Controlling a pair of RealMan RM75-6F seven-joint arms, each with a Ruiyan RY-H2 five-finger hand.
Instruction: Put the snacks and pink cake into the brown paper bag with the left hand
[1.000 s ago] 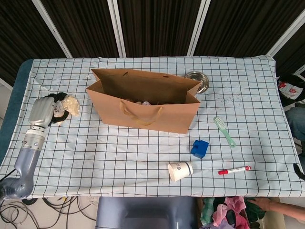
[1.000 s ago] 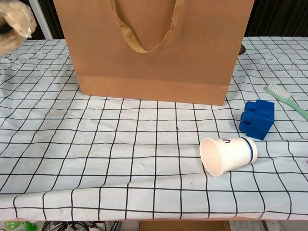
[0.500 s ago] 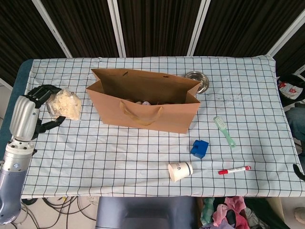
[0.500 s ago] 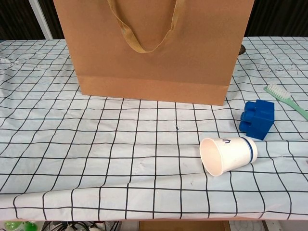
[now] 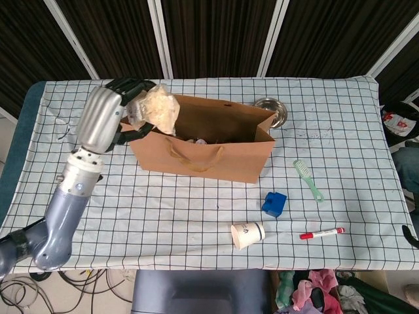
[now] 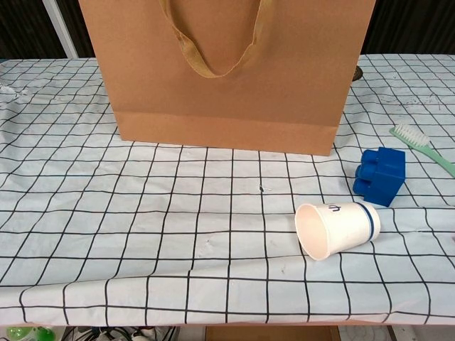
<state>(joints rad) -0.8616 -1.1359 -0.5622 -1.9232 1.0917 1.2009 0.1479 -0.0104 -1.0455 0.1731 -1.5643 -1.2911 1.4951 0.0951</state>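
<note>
My left hand holds a clear packet of pale snacks in the air over the left end of the brown paper bag. The bag stands upright and open on the checked tablecloth; something pale lies inside it, too dim to name. In the chest view only the bag's front wall and handle show, with no hand. Of my right hand only a black fingertip shows, at the head view's right edge.
A metal bowl sits behind the bag's right end. Right of the bag lie a green brush, a blue block, a tipped paper cup and a red marker.
My left hand has lifted the snack packet from the table's left side and carried it up and right, to above the bag's left end.
</note>
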